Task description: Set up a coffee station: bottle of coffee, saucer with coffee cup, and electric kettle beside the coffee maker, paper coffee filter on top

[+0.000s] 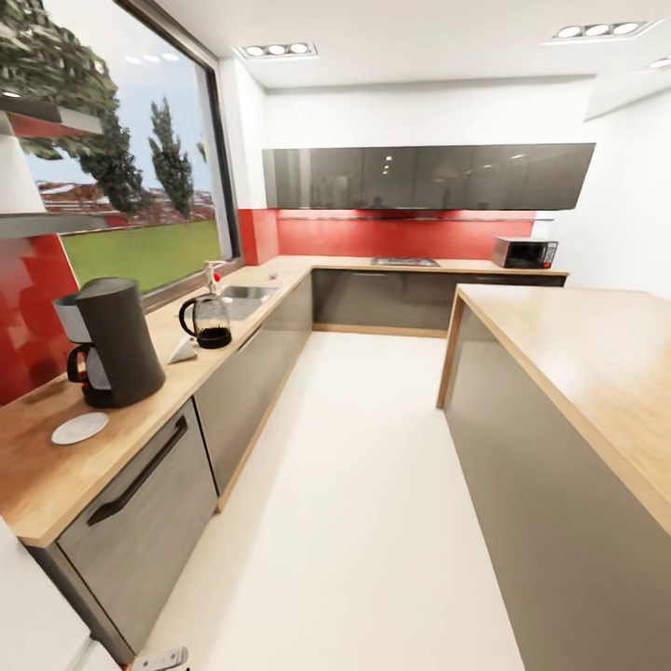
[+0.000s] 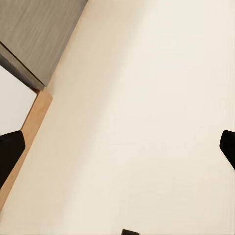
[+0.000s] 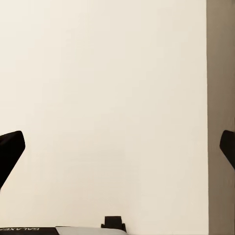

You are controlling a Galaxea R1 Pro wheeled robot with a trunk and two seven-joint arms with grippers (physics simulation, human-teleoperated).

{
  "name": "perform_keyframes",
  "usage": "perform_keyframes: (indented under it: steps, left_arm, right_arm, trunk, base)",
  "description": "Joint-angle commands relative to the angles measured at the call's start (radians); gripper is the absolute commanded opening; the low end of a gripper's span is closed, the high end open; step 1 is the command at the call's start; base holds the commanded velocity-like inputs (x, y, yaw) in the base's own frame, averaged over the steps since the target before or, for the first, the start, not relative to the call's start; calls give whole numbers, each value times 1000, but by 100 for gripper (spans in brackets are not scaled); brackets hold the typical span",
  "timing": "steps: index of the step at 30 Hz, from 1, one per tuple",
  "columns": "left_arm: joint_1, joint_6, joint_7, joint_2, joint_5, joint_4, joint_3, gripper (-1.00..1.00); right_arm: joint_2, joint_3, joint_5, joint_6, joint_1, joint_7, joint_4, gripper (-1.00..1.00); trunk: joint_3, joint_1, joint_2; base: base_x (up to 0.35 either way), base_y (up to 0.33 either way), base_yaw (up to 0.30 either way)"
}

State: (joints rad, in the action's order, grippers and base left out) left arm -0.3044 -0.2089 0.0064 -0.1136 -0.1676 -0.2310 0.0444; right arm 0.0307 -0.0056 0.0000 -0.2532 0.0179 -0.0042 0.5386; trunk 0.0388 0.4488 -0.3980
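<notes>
Down the left-hand counter (image 1: 37, 485) sits the coffee maker (image 1: 116, 343), a white saucer (image 1: 79, 428) just in front of it, the glass electric kettle (image 1: 209, 321) farther along near the sink (image 1: 244, 294) — a small white object (image 1: 183, 351) lies between them, too blurred to name. Both arms hang over pale floor (image 1: 354, 522): left tool (image 2: 120, 147) spread wide and empty, right tool (image 3: 120, 147) likewise parted — an island (image 1: 596, 354) stands to the right.

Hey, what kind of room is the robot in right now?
A home-style kitchen, it seems. A wooden countertop runs under a big window and holds a coffee maker, a glass kettle and a sink. Dark wall cabinets, a cooktop and a microwave line the far wall.
</notes>
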Motion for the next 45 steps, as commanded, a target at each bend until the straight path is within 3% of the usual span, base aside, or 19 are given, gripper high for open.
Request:
perform_keyframes:
  steps: [1, 28, 45]
  left_arm:
    - [-1, -3, 0, 0, -6, 1, 0, 100]
    - [-1, -4, 0, 0, -6, 1, 0, 100]
    - [-1, -4, 0, 0, -6, 1, -1, 100]
  right_arm:
    - [0, -1, 0, -3, 1, 0, 0, 100]
    - [0, -1, 0, -3, 0, 0, 0, 100]
    - [0, -1, 0, -3, 0, 0, -2, 100]
  trunk:
    - [2, 1, -2]
    - [2, 1, -2]
    - [2, 1, -2]
  base:
    - [339, 0, 0]
    - [339, -1, 0]
    - [339, -104, 0]
